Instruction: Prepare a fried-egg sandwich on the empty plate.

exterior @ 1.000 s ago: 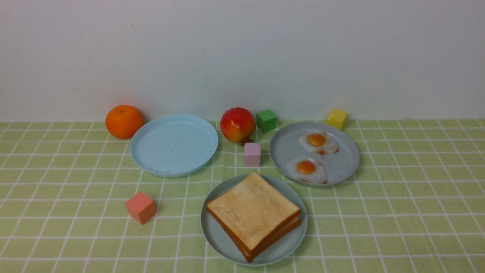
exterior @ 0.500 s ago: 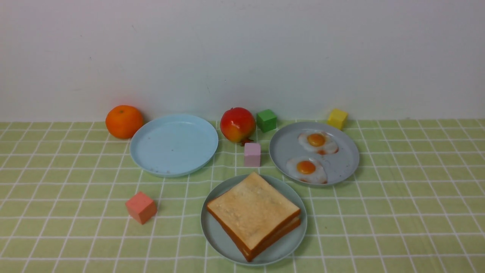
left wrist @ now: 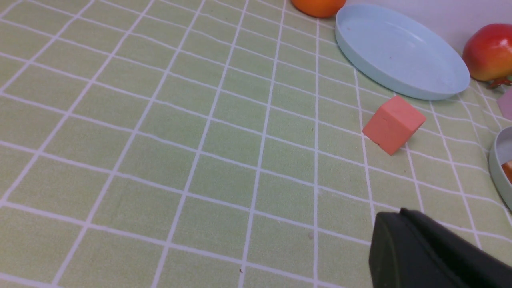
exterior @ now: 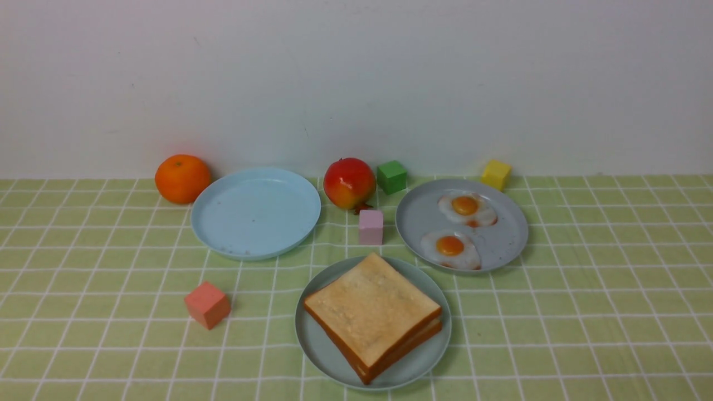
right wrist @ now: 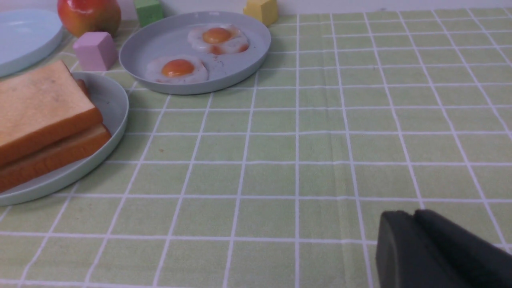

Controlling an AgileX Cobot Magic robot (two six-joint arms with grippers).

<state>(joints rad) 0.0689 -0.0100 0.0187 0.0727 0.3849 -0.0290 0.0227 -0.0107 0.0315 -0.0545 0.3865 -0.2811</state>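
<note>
Two golden toast slices lie stacked, the top slice (exterior: 370, 303) over the lower slice (exterior: 415, 340), on the pale teal-green plate (exterior: 312, 351) near the front middle. Whether anything lies between the slices I cannot tell. Two fried eggs (exterior: 467, 207) (exterior: 450, 248) rest on the grey plate (exterior: 504, 245) behind and to the right. Neither gripper shows in the front view. My left gripper (left wrist: 400, 214) hangs shut and empty over bare cloth, short of the salmon cube (left wrist: 394, 124). My right gripper (right wrist: 414, 214) hovers over cloth to the right of the toast (right wrist: 40, 104), fingers together, holding nothing.
A sky-blue plate (exterior: 256, 214) sits at the back left with an orange (exterior: 182, 178) beside it. A red fruit (exterior: 349, 182), a green cube (exterior: 392, 176), a yellow cube (exterior: 496, 174) and a pink cube (exterior: 371, 226) stand along the back. A salmon cube (exterior: 207, 304) lies front left.
</note>
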